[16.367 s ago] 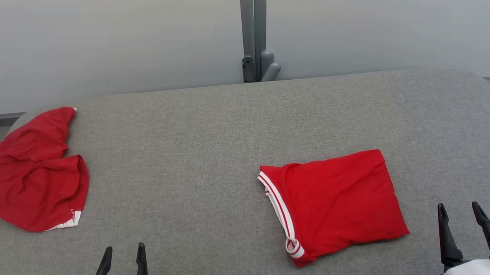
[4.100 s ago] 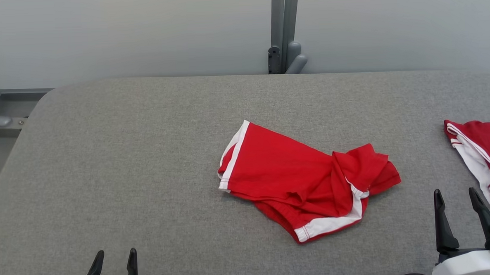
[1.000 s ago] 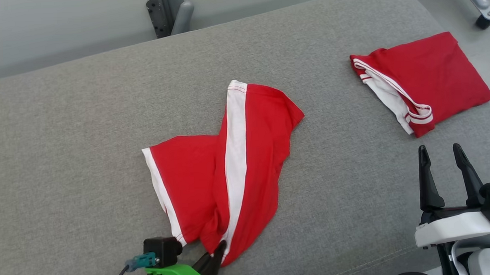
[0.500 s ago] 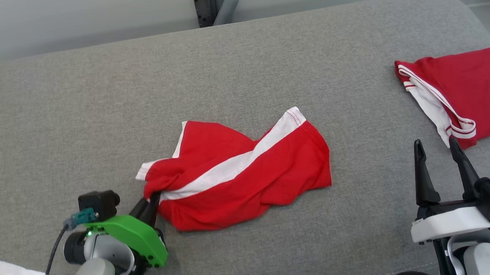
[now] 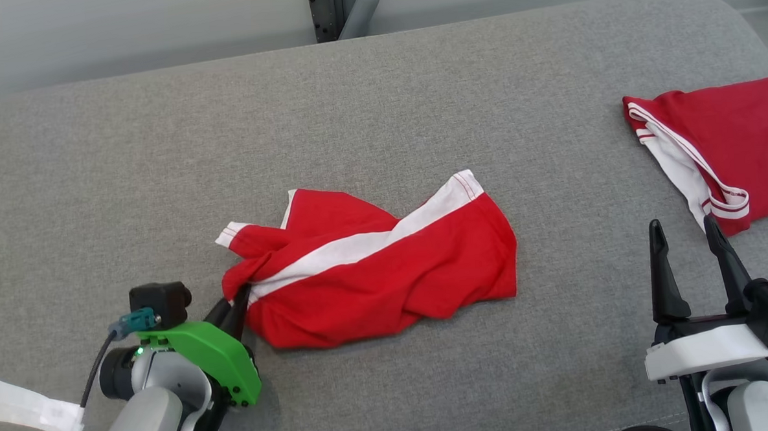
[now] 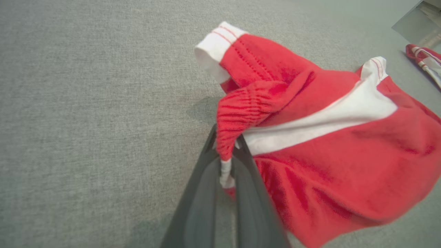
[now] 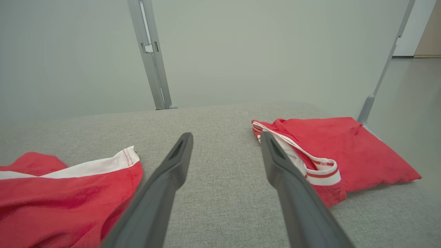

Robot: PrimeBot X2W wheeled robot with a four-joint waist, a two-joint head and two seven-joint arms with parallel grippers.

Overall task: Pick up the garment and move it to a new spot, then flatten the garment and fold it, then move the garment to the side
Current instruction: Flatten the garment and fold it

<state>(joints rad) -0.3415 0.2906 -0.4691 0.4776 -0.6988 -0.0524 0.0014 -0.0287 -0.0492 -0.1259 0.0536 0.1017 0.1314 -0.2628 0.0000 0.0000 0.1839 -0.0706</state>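
Bare table separates crumpled garment from folded garment.

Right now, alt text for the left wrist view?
The left gripper is shut on a bunched, elasticated edge of the red garment, which has a broad white stripe and lies crumpled on the grey fabric table. A second red-and-white garment peeks in at the upper right corner.

Two arms with long dark fingers, each with its own cover

The left tool has a bright green plastic cover, a small black camera box, a teal plug on a dark cable, a white tape strip and a pale grey forearm. The right tool has a white shell.
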